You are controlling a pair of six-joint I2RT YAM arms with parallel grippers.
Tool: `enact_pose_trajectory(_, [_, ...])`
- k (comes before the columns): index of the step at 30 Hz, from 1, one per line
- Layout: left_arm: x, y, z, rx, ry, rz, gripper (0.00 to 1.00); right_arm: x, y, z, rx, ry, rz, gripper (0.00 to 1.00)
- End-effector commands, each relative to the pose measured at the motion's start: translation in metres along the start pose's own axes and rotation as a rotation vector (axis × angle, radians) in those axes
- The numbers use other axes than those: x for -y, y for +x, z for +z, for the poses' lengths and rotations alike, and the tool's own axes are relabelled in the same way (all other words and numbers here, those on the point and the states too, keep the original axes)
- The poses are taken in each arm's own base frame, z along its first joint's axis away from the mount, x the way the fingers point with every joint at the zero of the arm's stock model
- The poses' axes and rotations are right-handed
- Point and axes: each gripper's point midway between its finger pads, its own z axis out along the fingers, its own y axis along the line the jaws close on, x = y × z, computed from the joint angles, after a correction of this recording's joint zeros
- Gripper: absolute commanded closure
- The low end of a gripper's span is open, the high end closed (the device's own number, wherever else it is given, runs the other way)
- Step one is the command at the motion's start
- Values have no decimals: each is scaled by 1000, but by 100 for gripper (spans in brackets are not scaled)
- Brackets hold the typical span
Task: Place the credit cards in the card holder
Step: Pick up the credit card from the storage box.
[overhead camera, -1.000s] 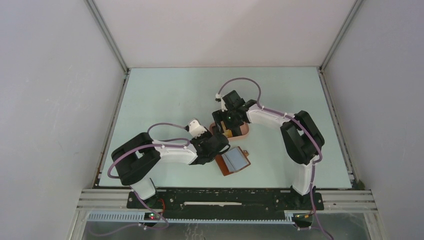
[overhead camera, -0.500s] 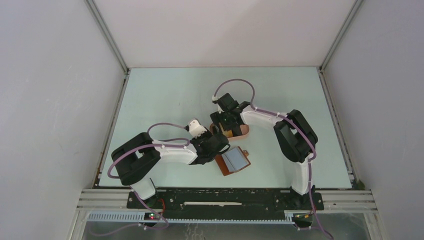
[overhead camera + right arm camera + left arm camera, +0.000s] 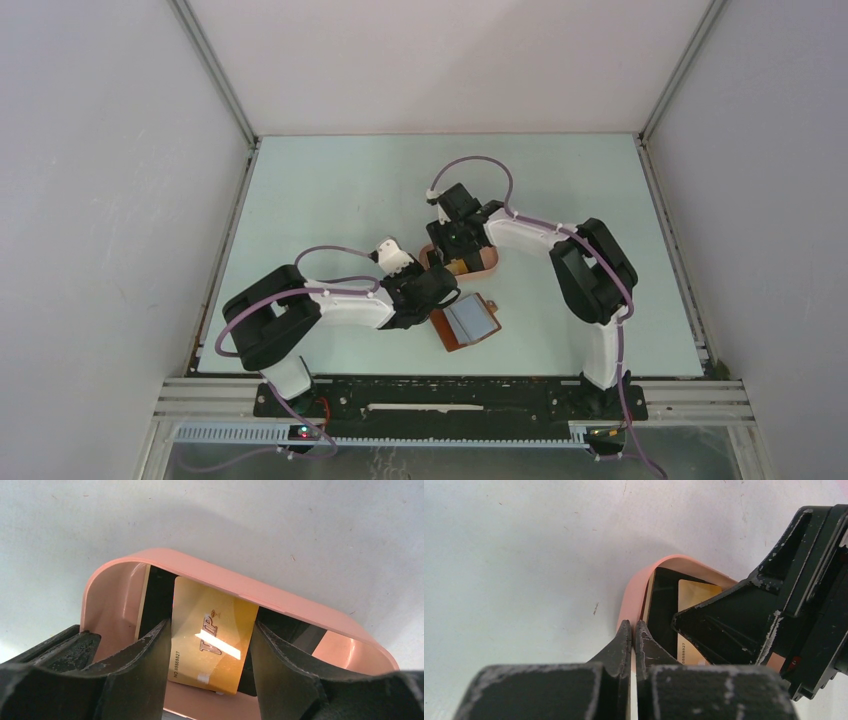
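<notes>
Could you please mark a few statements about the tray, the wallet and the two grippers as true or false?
1. The gold plastic card marked VIP lies inside the pink oval tray. True.
2. The reddish-brown leather wallet is folded shut. False: it lies open on the table, grey pockets facing up, on the near side of the tray.
3. The right gripper has one finger on each side of the gold card. True.
4. The left gripper hangs wide open above the wallet. False: its jaws are shut, with the tips at the tray's rim.
</notes>
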Motion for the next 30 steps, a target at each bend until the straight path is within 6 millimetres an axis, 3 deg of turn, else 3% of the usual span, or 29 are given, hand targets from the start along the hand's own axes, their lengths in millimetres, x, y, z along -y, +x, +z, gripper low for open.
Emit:
enact_pose_trajectory(1, [12, 0, -3, -21, 23, -51, 99, 8, -8, -14, 28, -23, -1, 45])
enact_pose_trajectory(5, [14, -4, -5, -19, 26, -53, 94, 12, -13, -22, 44, -65, 26, 46])
enact_pose_trajectory(12, [16, -11, -10, -13, 40, -56, 76, 13, -20, -37, 69, -176, 77, 46])
enact_pose_trajectory(22, [20, -34, -31, -31, 110, 4, 40, 4, -25, -53, 58, -385, 204, 46])
enact_pose_trajectory(30, [19, -33, -55, -184, 312, 37, 25, -2, -25, -60, 34, -504, 270, 46])
